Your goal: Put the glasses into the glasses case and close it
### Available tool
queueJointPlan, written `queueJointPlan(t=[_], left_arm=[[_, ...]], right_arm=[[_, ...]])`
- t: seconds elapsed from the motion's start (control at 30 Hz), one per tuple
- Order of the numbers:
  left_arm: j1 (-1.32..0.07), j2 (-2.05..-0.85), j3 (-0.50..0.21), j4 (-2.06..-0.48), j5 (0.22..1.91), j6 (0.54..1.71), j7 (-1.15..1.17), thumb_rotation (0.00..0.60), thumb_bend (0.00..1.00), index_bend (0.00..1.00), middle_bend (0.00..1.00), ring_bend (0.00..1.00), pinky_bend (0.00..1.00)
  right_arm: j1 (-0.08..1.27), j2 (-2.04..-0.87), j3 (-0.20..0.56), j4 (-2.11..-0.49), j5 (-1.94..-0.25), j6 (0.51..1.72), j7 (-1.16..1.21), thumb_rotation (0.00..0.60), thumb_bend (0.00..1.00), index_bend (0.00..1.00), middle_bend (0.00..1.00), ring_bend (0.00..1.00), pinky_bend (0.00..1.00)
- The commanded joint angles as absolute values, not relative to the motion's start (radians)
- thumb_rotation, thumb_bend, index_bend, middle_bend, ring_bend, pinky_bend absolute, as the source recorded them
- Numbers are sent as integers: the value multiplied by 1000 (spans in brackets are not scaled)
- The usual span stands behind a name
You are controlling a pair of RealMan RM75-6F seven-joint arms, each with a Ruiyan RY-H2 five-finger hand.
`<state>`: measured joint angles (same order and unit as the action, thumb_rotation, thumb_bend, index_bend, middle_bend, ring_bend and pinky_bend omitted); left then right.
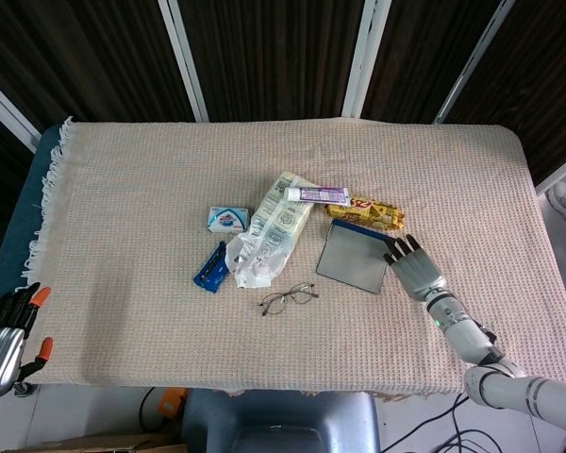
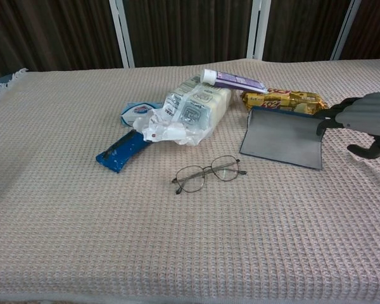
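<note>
Glasses (image 2: 209,174): lying on the table (image 2: 177,253), lenses folded out, near the front left corner of the case and clear of it; nothing touches them.
Glasses case (image 2: 282,137): open, its grey flap lying flat, blue back edge raised toward the gold snack bar (image 2: 282,98).
Right hand (image 2: 361,120): at the case's right edge, fingers (image 1: 401,250) spread and holding nothing (whether the tips actually touch the case, I cannot tell).
Left hand (image 1: 5,330): off the table's near left corner, holding nothing; its fingers are open, the thumb apart.
Step in hand: judged to be steadying or positioning the case; the glasses are not yet picked up.
Risk, case: a push at one edge could slide the light case into the snack bar or toothpaste tube (image 2: 231,80).
Risk, glasses: thin wire frame lying flat on woven cloth gives little to grip; fingers may snag or skid it toward the crumpled packet (image 2: 187,117).
</note>
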<state>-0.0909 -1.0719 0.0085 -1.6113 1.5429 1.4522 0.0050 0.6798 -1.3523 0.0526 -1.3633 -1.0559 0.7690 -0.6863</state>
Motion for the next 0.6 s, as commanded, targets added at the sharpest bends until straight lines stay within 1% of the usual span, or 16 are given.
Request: queueJointPlan(t=[0.03, 0.37, 0.6], left_arm=[[-92, -1071, 9, -1612, 1541, 1449, 5, 600, 447, 0, 0, 0, 66], [-93, -1073, 8, -1612, 1537, 1446, 10, 600, 448, 0, 0, 0, 68], [-99, -1078, 6, -1612, 1529, 1433, 22, 600, 448, 0, 0, 0, 69]], right_arm=[[683, -1353, 44, -1346, -1043, 770, -691, 600, 679, 307, 0, 0, 0], [686, -1356, 27, -1267, -1006, 764, -669, 600, 698, 307, 0, 0, 0], [690, -1384, 27, -1200, -985, 740, -647, 600, 702, 301, 0, 0, 0]])
